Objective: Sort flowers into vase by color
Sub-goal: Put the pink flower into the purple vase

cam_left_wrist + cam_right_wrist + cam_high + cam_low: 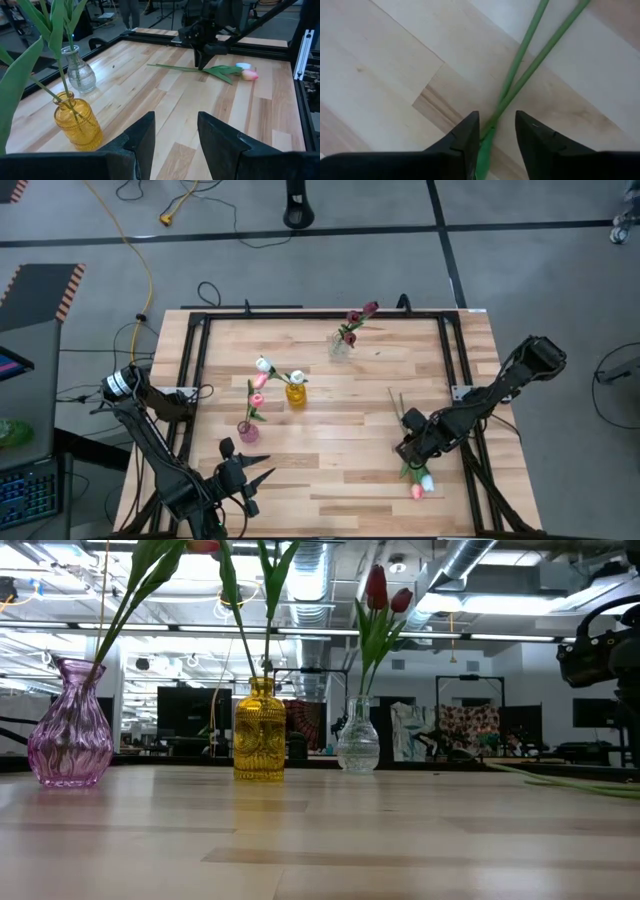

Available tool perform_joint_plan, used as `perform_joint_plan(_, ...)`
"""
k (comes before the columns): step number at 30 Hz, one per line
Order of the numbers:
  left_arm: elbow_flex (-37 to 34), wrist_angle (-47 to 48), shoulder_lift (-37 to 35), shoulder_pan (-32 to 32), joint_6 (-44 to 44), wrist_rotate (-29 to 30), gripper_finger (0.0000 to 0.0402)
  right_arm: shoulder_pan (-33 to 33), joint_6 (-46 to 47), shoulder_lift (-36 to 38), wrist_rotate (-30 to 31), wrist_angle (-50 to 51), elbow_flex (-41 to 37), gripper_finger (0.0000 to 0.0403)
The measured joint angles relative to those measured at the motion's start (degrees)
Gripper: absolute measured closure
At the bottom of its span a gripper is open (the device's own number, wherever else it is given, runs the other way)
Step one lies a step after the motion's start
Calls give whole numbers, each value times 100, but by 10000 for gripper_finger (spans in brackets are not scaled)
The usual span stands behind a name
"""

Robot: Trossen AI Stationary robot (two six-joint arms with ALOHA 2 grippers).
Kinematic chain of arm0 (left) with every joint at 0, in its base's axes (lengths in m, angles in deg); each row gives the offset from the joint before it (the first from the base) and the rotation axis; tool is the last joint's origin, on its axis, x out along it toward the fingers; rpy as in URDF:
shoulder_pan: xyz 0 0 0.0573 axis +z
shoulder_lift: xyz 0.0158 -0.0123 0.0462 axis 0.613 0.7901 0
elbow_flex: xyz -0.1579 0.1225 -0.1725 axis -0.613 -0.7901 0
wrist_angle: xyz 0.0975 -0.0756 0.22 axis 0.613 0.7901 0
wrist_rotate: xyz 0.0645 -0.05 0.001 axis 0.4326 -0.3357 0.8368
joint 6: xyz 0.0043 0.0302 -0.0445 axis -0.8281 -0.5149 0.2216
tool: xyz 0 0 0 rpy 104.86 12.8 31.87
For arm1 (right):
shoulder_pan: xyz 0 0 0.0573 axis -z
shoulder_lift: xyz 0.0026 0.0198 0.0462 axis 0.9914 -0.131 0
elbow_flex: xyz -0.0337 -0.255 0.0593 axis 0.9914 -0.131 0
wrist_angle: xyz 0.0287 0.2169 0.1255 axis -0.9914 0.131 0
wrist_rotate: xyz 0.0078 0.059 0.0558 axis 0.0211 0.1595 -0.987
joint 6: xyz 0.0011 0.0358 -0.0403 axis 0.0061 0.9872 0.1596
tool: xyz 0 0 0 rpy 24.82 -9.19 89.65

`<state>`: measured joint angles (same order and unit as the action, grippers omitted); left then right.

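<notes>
Right end effector [496, 131] low over the pale wooden counter [340, 470], fingers parted astride two crossed thin green tulip stems [530, 65], not yet clenched; their pink and white heads [421, 487] lie near the counter's right front. Left end effector [174, 132] released, hovering front-left.

A light wooden table [340, 450] edged by a black frame [200, 350] is carrying three small vases: a pink vase [247, 430] and a yellow vase [296, 395] standing near each other on its left half, and a clear vase [340, 348] standing farther back. Two tulips [420, 483], one pink-headed and one white-headed, are lying flat near the right front corner, their thin green stems [520, 80] crossing on the boards
</notes>
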<state>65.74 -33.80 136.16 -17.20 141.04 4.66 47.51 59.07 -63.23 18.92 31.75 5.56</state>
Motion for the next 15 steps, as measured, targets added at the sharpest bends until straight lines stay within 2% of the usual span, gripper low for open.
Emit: perform_joint_plan(15,0,-2,0,-2,1,0,265,0,-2,-2,0,-7,0,271)
